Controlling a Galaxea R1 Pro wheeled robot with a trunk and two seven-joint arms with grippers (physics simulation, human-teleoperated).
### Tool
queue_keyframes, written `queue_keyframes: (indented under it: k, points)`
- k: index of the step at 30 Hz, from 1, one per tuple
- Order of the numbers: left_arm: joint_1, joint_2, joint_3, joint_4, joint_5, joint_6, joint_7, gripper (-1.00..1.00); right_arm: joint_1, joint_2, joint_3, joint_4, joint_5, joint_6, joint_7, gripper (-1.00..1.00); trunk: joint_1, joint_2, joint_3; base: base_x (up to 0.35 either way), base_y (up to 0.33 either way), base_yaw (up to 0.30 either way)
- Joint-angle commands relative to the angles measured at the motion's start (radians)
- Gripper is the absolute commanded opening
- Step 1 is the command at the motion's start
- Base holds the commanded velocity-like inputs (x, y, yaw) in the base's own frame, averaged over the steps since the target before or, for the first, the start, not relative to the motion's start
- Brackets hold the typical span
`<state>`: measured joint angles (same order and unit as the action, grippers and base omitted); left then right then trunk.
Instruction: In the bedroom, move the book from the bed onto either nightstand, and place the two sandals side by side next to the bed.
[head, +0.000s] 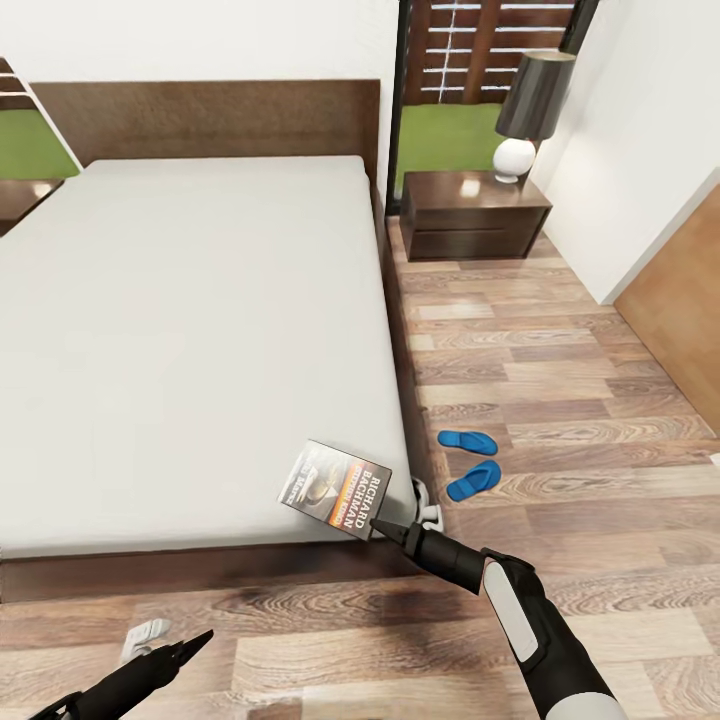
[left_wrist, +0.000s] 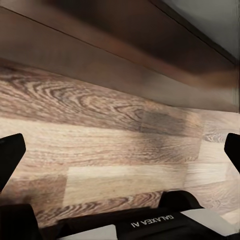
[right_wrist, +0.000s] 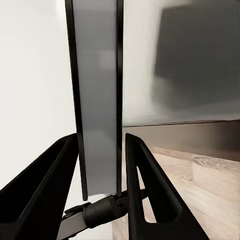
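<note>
The book (head: 337, 490), dark-covered with an orange band and the words "RICHARD BACHMAN", sits over the near right corner of the bed (head: 200, 330), tilted and seemingly lifted off the white mattress. We see the right gripper (head: 378, 527) clamped on its lower corner; in the right wrist view the grey page edge (right_wrist: 97, 100) stands between the two black fingers (right_wrist: 142, 195), which press against both covers. The left gripper (head: 190, 647) hangs low over the wood plank floor (head: 560, 380) in front of the bed's foot; its wrist view shows the finger tips at opposite edges of the picture, so we judge it spread wide and empty.

The two sandals (head: 470, 460) lie on the floor just beside the bed's right edge, near each other but angled apart rather than parallel. The nightstand (head: 475, 215) stands at the bed's far right corner, a lamp (head: 530, 115) on the far right part of its top.

We judge the step in hand to be the book transfer, grasp achieved. The next move calls for carrying the book along the bed's right side, well clear of the sandals, and setting it on the bare near part of the nightstand top, away from the lamp.
</note>
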<state>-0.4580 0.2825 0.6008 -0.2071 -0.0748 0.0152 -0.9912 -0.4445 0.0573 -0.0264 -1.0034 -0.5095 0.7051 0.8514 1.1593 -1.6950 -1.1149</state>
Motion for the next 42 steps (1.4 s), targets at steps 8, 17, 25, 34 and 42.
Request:
queue_keyframes:
  k: [8, 17, 25, 34, 42]
  points:
    - [-0.001, 0.0, 0.008, 0.0, -0.008, 0.003, -0.005, 1.0, 0.0, 0.001, -0.003, 0.0, 0.0, 0.008, 0.003, -1.0, -0.031, 0.056, 0.025, 0.0, 0.0, 0.0]
    - [-0.001, 0.0, 0.008, 0.0, -0.008, 0.003, -0.005, 1.0, 0.0, 0.001, -0.002, 0.0, 0.0, 0.011, 0.003, -1.0, -0.065, 0.119, 0.053, 0.0, 0.0, 0.0]
    - [-0.001, 0.0, 0.008, 0.0, -0.008, 0.003, -0.006, 1.0, 0.0, 0.001, -0.002, 0.0, 0.0, 0.013, 0.003, -1.0, -0.096, 0.175, 0.078, 0.0, 0.0, 0.0]
    - [-0.001, 0.0, 0.007, 0.0, -0.008, 0.003, -0.006, 1.0, 0.0, 0.001, -0.002, 0.0, 0.0, 0.013, 0.003, -1.0, -0.131, 0.238, 0.106, 0.0, 0.0, 0.0]
    - [-0.001, 0.0, 0.007, 0.0, -0.008, 0.003, -0.006, 1.0, 0.0, 0.001, -0.002, 0.0, 0.0, 0.013, 0.003, -1.0, -0.161, 0.294, 0.131, 0.0, 0.0, 0.0]
